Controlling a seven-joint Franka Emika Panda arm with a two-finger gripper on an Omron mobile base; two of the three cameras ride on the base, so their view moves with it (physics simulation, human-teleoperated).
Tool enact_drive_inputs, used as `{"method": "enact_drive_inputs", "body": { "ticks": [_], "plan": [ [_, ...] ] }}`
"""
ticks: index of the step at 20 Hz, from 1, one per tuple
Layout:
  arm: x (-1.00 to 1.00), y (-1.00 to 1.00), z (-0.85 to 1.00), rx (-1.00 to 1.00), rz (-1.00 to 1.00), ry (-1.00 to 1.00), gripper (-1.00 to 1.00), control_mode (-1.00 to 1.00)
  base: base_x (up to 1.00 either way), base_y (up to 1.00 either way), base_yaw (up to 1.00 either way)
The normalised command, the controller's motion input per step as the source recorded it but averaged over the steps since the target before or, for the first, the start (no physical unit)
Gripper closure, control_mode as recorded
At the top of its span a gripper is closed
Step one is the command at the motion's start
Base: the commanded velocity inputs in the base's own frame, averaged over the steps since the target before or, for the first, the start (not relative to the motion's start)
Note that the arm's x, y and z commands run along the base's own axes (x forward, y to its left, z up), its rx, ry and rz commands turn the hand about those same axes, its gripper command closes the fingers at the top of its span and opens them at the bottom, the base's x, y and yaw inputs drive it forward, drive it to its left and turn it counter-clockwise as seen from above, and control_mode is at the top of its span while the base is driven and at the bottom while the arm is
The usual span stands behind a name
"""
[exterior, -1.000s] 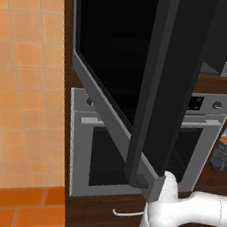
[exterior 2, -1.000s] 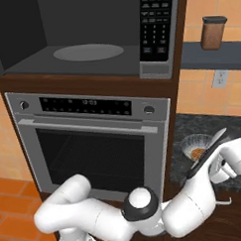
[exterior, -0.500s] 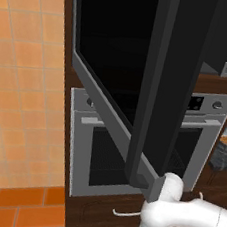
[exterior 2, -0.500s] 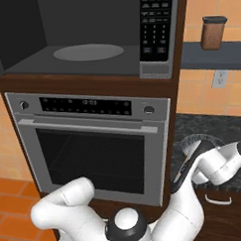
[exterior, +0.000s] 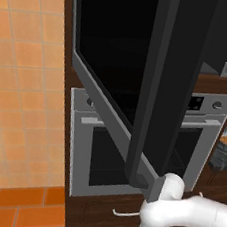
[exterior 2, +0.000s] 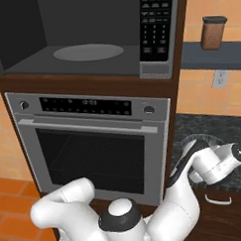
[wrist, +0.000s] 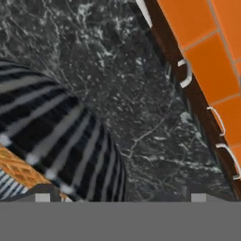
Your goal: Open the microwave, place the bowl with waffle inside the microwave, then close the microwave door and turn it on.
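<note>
Since the bowl point(wrist: 52, 141) was what the next move hinged on, I'll start there: it sat on the dark speckled counter point(wrist: 141, 94) just right of the oven point(exterior 2: 93, 138), dark with pale ribs running down its side, and the orange waffle point(wrist: 19, 172) showed inside it at the lower left of my hand view. From my claw point(wrist: 120, 197) the bowl lay off to the left in that view, with only one tip close to its wall and the other over bare counter. So my guess was the claw already had its left finger lined up inside the rim. A round bowl has no long axis to line up with, so the sideways offset was the only thing that mattered.

Were my fingers apart or together? Apart. Only the very tips poked up at the bottom edge, and the bowl's ribbed wall was visibly between them.

Working out from the bowl: the microwave point(exterior 2: 104, 39) was above the oven, so up and to the left of the bowl, with its turntable point(exterior 2: 88, 52) bare. The microwave door point(exterior: 140, 78) stood swung wide open, so that step looked done. Drawer handles point(wrist: 186, 73) ran along the cabinet front below the counter edge.
</note>
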Motion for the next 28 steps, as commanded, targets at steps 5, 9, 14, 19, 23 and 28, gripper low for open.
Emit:
{"method": "enact_drive_inputs", "body": {
  "ticks": [5, 9, 14, 19, 23, 28],
  "plan": [
    [0.06, 0.00, -0.02, -0.02, 0.00, 0.04, 1.00, -1.00, 0.00, 0.00, 0.00],
    [-0.05, 0.00, 0.00, 0.00, 0.00, 0.00, 1.00, -1.00, 0.00, 0.00, 0.00],
    [-0.37, 0.00, -0.02, 0.00, 0.00, 0.00, 1.00, -1.00, 0.00, 0.00, 0.00],
    [-0.89, -0.25, 0.15, 0.02, -0.06, -0.01, 1.00, -1.00, 0.00, 0.00, 0.00],
    [-1.00, -0.28, 0.77, 0.06, -0.09, -0.22, 1.00, -1.00, 0.00, 0.00, 0.00],
    [-0.99, 0.60, 0.89, 0.03, 0.04, -0.54, 1.00, -1.00, 0.00, 0.00, 0.00]
  ]
}}
